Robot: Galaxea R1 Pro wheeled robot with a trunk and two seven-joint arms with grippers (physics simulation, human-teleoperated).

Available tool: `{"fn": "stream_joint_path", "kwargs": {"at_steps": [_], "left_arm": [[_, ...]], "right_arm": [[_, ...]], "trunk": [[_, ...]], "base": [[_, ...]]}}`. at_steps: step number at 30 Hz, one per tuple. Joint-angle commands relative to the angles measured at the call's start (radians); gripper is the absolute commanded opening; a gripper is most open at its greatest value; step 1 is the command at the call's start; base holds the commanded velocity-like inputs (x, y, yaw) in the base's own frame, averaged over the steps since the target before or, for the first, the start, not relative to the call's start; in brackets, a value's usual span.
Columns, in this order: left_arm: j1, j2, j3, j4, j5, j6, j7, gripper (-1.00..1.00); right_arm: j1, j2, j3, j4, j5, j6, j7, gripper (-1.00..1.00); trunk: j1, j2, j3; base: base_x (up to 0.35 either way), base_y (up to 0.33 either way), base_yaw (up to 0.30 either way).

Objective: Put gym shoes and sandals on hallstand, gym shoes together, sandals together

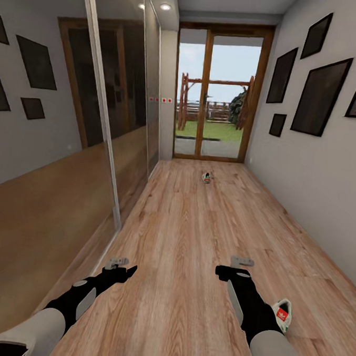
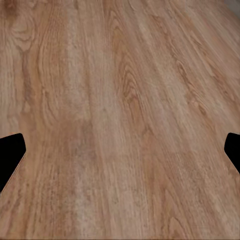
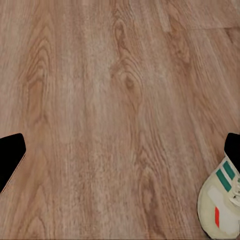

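Currently one cream gym shoe (image 1: 282, 314) with green stripes and red tongue patch lies near right; another shoe (image 1: 206, 177) far. Left gripper (image 1: 117, 263) and right gripper (image 1: 241, 264) both spread open, empty.

A cream-white sneaker with a red tongue patch (image 1: 282, 313) lies on the light brown wood-plank floor (image 1: 190, 236) just beside the right arm; another shoe (image 1: 206, 176) lies far ahead near the glass door (image 1: 213, 98).

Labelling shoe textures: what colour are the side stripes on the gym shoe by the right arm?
Green stripes on a cream-white gym shoe, clearest in the right wrist view.
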Motion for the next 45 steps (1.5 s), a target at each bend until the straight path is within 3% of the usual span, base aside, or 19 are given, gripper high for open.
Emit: {"fn": "stream_joint_path", "kwargs": {"at_steps": [1, 25, 45], "left_arm": [[-0.001, 0.001, -0.006, 0.001, 0.008, -0.004, -0.002, 1.00], [-0.001, 0.001, -0.006, 0.001, 0.008, -0.004, -0.002, 1.00], [-0.001, 0.001, -0.006, 0.001, 0.008, -0.004, -0.002, 1.00]], "right_arm": [[0.000, 0.001, -0.003, -0.001, 0.005, 0.006, 0.000, 1.00], [0.000, 0.001, -0.003, -0.001, 0.004, 0.006, 0.000, 1.00], [0.000, 0.001, -0.003, -0.002, 0.004, 0.006, 0.000, 1.00]], "trunk": [[0.000, 0.000, -0.001], [0.000, 0.000, -0.001], [0.000, 0.000, -0.026]], "base": [[0.345, 0.000, 0.000], [0.345, 0.000, 0.000], [0.345, 0.000, 0.047]]}}
